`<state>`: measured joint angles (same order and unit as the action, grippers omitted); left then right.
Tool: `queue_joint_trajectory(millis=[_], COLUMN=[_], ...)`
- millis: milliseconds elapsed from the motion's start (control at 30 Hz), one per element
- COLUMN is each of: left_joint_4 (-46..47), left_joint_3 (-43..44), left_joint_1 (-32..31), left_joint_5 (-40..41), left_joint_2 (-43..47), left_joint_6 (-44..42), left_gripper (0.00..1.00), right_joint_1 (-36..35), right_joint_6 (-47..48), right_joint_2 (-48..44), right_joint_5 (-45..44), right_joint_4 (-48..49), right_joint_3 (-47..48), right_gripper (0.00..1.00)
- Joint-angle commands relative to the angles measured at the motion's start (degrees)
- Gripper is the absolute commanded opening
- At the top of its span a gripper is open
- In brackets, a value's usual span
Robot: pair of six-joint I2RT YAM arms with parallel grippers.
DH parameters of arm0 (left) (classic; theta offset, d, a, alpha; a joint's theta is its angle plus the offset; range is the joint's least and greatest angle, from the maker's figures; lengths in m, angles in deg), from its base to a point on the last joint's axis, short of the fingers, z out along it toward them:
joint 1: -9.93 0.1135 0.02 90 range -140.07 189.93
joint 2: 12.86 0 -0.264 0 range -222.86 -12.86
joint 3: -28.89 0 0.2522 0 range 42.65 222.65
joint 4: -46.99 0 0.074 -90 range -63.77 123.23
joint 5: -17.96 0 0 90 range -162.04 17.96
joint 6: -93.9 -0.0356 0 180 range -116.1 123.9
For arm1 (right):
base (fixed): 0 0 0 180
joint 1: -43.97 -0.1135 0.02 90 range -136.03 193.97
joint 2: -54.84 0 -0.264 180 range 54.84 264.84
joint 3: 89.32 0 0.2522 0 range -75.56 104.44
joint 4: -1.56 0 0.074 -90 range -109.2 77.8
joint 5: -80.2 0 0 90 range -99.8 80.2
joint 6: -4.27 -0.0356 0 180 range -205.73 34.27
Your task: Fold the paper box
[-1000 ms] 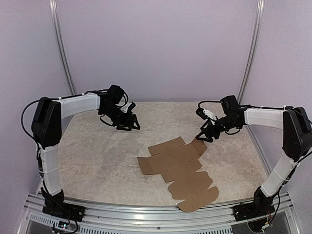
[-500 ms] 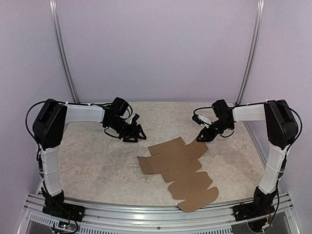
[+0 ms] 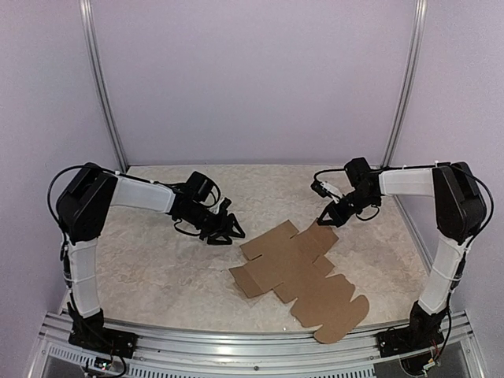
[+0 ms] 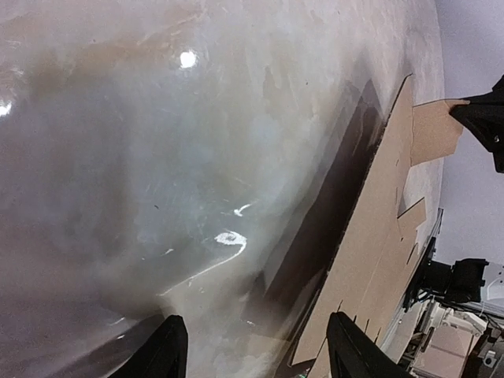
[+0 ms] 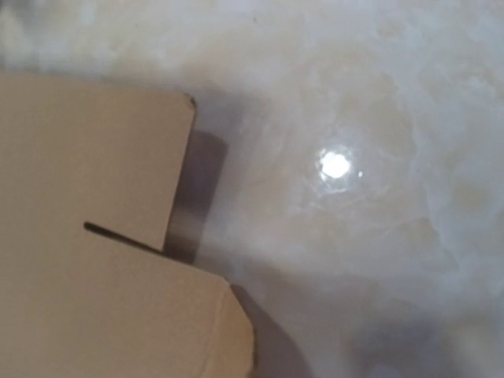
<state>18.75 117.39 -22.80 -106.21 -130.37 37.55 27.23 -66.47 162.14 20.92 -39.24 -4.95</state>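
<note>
The pale marbled table [image 3: 150, 268] carries the unfolded paper box [image 3: 295, 272], right of centre, reaching its front edge.

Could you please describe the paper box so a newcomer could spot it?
On the marbled table, look right of centre. The paper box lies there, its far flap at the right claw. It is the only brown thing: a flat cardboard sheet with rounded flaps.

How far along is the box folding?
Nothing is folded yet: the box is a flat sheet. In hand: the right gripper seems to pinch its far flap, with the left gripper open beside it. Every fold is left.
</note>
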Motion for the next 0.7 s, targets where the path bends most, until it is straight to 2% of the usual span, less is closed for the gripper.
queue_joint_trajectory(millis=[0,67,133,433,667], left_joint_4=[5.7,8.6,10.5,9.8,12.2], left_joint_3=[-1.4,-2.2,-2.3,-3.5,-3.0], left_joint_1=[-2.2,-2.4,-2.6,-4.0,-4.2], left_joint_5=[-2.0,-3.7,-5.3,-7.1,-8.9], left_joint_2=[-1.2,-1.6,-2.0,-1.5,-3.0], left_joint_6=[3.2,4.7,5.9,5.9,6.3], left_gripper=[0.6,0.58,0.52,0.35,0.16], right_joint_1=[1.2,1.3,1.4,2.0,2.1], right_joint_6=[-1.3,-1.3,-1.5,-1.7,-1.5], right_joint_2=[-2.6,-3.0,-3.1,-3.4,-3.9], right_joint_5=[2.0,1.6,1.4,0.6,1.3], right_joint_4=[0.5,0.9,1.0,1.7,1.7], right_joint_3=[-1.2,-1.6,-1.8,-2.0,-2.2], right_gripper=[0.0,0.0,0.0,0.0,0.0])
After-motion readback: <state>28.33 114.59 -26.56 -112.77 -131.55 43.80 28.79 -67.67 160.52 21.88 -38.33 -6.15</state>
